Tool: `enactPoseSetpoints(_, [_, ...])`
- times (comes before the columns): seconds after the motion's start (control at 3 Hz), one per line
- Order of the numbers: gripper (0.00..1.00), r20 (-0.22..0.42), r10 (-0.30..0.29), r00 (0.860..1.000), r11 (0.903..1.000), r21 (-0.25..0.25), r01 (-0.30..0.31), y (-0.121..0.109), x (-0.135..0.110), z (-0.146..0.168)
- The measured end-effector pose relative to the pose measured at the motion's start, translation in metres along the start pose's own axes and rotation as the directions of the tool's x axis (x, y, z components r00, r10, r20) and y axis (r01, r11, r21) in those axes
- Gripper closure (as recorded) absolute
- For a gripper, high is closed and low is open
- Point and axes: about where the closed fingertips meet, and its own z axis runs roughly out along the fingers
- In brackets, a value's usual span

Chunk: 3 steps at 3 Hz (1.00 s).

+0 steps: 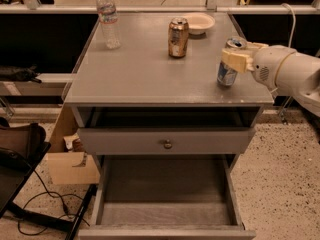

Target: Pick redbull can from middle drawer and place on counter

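Matt grey desk (145, 69); at its right edge a smooth cream plastic tool (233, 59) clasps the glossy metal redbull can (226, 77).

I see counter (145, 69), grey, flat | bottle (108, 19) upright, back left | gold can (178, 37) upright, back centre, bowl (199, 23) just behind it | redbull can (228, 73) upright near right edge, clamped in gripper (239, 59) over that edge; I cannot tell if its base touches the top
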Motion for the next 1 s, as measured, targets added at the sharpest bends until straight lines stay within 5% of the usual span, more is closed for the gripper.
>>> enactPoseSetpoints(0.67, [0.96,-0.003,-0.022,1.0,0.998,0.059,0.022,-0.022,0.016,0.023])
enactPoseSetpoints(1.0, [0.73,-0.003,-0.022,1.0,0.998,0.059,0.022,-0.022,0.016,0.023])
